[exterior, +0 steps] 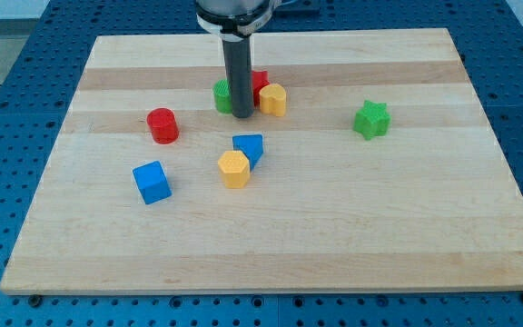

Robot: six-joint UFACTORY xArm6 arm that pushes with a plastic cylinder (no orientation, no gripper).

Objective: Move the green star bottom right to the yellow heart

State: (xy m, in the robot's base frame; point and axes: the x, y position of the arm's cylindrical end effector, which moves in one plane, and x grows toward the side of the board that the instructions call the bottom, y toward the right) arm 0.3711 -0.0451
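The green star (371,119) lies alone on the wooden board (334,236), at the view's right. The yellow heart (273,99) sits near the top centre, touching a red block (260,84) behind it. My tip (242,115) rests on the board just left of the yellow heart, between it and a green block (222,95) that the rod partly hides. The tip is far to the left of the green star and touches neither the star nor the heart, as far as I can see.
A red cylinder (162,124) stands left of centre. A blue cube (151,182) lies lower left. A yellow hexagonal block (233,169) touches a blue wedge-like block (250,147) at the centre.
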